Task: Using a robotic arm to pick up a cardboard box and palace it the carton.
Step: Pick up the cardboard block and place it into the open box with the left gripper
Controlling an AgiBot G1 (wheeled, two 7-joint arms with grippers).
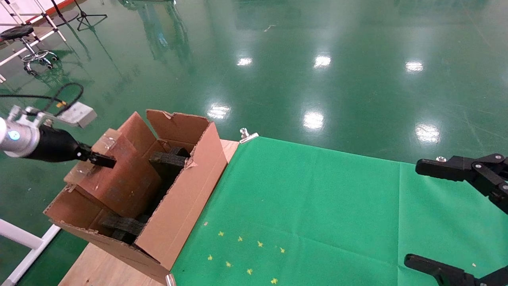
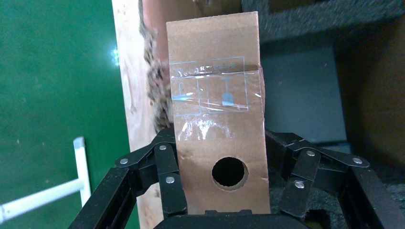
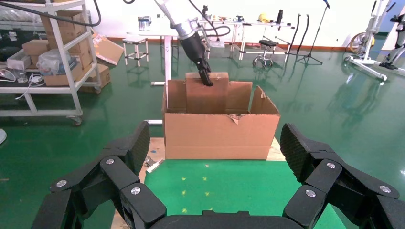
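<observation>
The cardboard box (image 1: 119,174), small, brown and taped, sits tilted inside the carton (image 1: 186,194) with its upper end above the rim. My left gripper (image 1: 101,160), on the white-sleeved robotic arm, is shut on that upper end. In the left wrist view the box (image 2: 217,95) fills the gap between the fingers (image 2: 167,162), its round hole facing the camera. Black foam blocks (image 1: 168,161) lie in the carton beside the box. From the right wrist view the carton (image 3: 219,136) stands ahead, the box (image 3: 207,95) rising out of it. My right gripper (image 1: 412,214) hangs open over the green mat.
The carton stands on a wooden tabletop (image 1: 103,270) at the left end of the green mat (image 1: 317,214). A metal clip (image 1: 248,136) holds the mat's far corner. A white rail (image 1: 24,242) runs below the table's left edge. A shelving rack (image 3: 57,57) stands beyond.
</observation>
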